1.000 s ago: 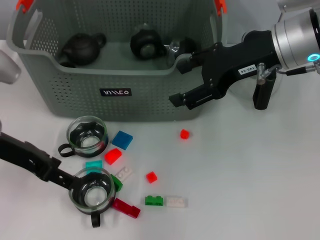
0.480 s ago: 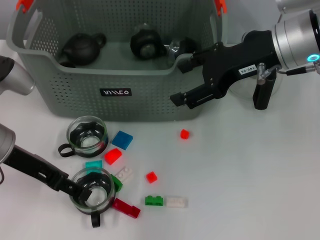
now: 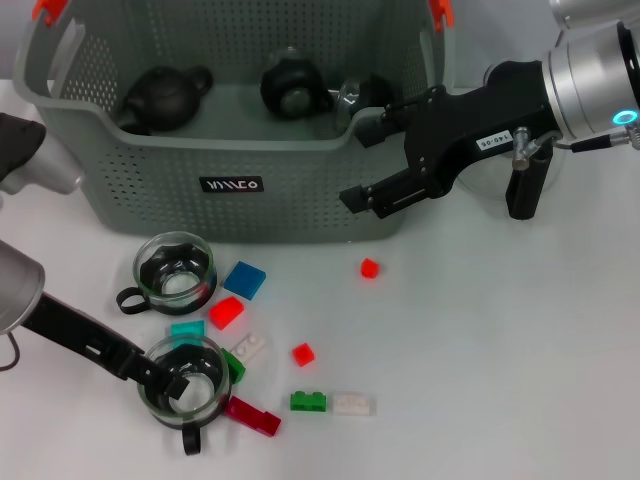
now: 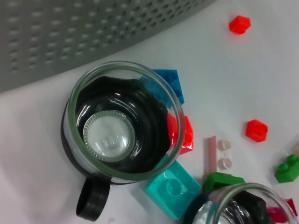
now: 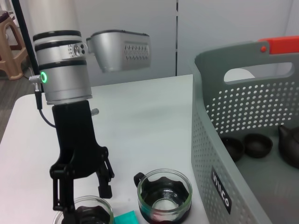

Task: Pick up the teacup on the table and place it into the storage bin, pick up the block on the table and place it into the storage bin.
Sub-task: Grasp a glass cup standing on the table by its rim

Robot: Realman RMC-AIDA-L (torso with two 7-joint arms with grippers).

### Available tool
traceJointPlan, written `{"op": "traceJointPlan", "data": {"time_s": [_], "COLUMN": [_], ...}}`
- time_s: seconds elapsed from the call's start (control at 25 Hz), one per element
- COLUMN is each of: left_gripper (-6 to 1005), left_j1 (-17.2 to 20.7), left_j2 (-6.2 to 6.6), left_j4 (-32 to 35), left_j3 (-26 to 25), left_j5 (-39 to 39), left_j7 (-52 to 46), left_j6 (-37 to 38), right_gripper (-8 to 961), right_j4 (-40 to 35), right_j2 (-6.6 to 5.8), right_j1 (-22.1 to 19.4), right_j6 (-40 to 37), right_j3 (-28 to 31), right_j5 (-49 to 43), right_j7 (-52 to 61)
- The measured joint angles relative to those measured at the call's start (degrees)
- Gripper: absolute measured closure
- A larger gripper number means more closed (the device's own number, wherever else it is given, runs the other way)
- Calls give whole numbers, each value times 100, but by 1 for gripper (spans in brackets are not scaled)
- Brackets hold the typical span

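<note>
1. Head view: since the earlier frames the left gripper [image 3: 172, 383] has come down a little, its fingers spread astride the rim of the nearer teacup [image 3: 185, 388]. The right gripper [image 3: 365, 165] hangs open at the storage bin [image 3: 250, 185] front.
2. Left wrist view: a second teacup [image 4: 122, 125] stands by the bin wall, touching blue and red blocks.
3. Right wrist view: the left gripper [image 5: 81, 196] straddles the cup rim [image 5: 84, 212].

Blocks [image 3: 242, 345] crowd teacup [image 3: 184, 377]; table [image 3: 500, 350] open rightward.
</note>
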Motion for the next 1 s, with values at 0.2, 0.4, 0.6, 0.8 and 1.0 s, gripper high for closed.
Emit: {"op": "traceJointPlan", "data": {"time_s": [0.2,0.4,0.6,0.8,1.0], "left_gripper": [156,156,157,157,158], "left_j1": [-38,-103,-131,-179,-185], "left_j2": [-2,1,-11,-8,-15], "left_j4": [118,144,186,355,370], "left_j3": [37,41,41,41,58], "left_j5": [19,19,21,21,21], "left_j7": [-36,-55,-68,-70,-70], "left_j6": [-119,-128,-177,-234,-253], "right_gripper": [41,39,40,40,41], "right_j4": [0,0,0,0,0], "right_j2": [-1,-7,-8,-8,-9], "right_j1": [6,5,5,5,5], "right_j6": [0,6,38,51,67], "right_j3": [0,0,0,0,-13], "right_j5": [0,0,-7,-21,-28], "right_j7": [-5,-12,-14,-15,-15]}}
